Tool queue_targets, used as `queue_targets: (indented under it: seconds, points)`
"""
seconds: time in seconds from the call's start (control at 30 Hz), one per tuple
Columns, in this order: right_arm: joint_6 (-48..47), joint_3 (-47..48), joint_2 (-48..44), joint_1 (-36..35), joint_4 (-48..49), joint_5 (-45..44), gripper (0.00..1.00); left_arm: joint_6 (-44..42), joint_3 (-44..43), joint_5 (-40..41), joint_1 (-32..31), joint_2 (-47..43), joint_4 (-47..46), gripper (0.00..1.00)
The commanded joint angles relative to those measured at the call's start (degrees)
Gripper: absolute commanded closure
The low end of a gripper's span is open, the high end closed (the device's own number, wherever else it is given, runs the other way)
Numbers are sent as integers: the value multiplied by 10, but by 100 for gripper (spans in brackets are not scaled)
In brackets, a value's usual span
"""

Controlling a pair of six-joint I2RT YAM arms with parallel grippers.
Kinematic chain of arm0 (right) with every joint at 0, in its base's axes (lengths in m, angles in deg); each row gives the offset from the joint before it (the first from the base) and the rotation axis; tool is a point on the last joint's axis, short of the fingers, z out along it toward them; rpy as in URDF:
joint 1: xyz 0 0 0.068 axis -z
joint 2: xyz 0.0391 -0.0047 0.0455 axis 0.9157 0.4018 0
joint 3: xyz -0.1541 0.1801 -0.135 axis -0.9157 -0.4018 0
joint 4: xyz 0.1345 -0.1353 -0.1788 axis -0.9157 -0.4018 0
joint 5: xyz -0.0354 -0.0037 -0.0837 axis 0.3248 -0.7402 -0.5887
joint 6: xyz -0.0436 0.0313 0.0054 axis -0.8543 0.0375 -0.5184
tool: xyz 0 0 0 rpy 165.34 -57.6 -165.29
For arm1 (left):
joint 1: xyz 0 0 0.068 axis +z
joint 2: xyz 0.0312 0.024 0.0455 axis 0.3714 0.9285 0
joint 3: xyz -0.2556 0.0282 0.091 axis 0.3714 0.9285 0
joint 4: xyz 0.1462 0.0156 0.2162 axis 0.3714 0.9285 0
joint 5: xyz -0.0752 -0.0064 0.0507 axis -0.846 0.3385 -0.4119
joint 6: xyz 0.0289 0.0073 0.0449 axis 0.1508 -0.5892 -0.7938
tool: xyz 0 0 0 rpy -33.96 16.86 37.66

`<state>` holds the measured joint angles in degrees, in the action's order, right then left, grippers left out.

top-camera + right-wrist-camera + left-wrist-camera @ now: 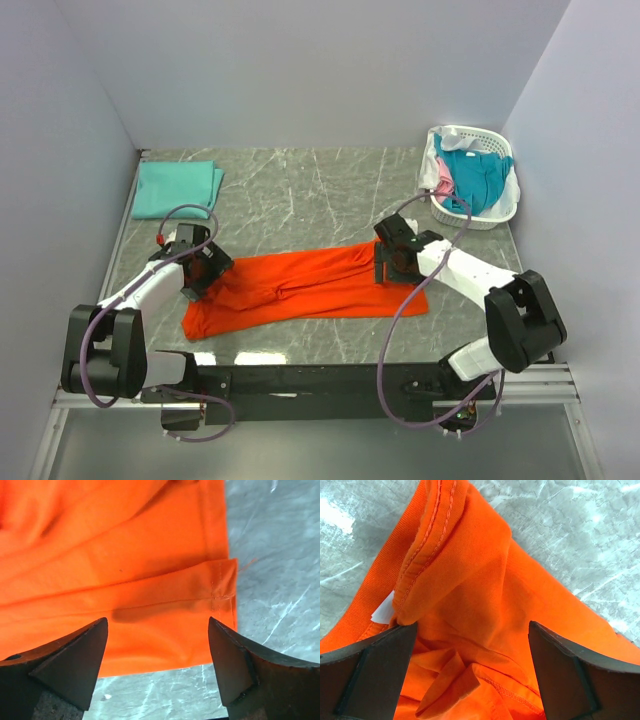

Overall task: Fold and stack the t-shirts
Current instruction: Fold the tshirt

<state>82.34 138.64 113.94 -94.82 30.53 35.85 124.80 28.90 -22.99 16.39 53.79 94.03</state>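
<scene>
The bright orange t-shirt lies crumpled lengthwise across the middle of the grey marble table. My left gripper is open over its left end, the collar and bunched folds between the spread fingers. My right gripper is open over its right end, above the hemmed edge. A mint-green t-shirt lies folded at the back left. Teal-blue, pink and white shirts sit in the basket.
The white slotted plastic basket stands at the back right near the wall. Grey walls close in the table on three sides. A black rail with the arm bases runs along the near edge.
</scene>
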Motion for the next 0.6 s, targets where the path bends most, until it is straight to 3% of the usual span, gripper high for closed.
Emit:
queue_targets:
  seconds: [0.0,0.3,0.57]
  points:
    - [40,47,-7,15,-2,-40,12,-7,3,22,5,-9,10,1]
    - [61,218,115,123,11,15,16,-5,-5,17,6,8,5,1]
    - [63,253,184,135,-6,3,21,-4,-14,24,7,13,8,1]
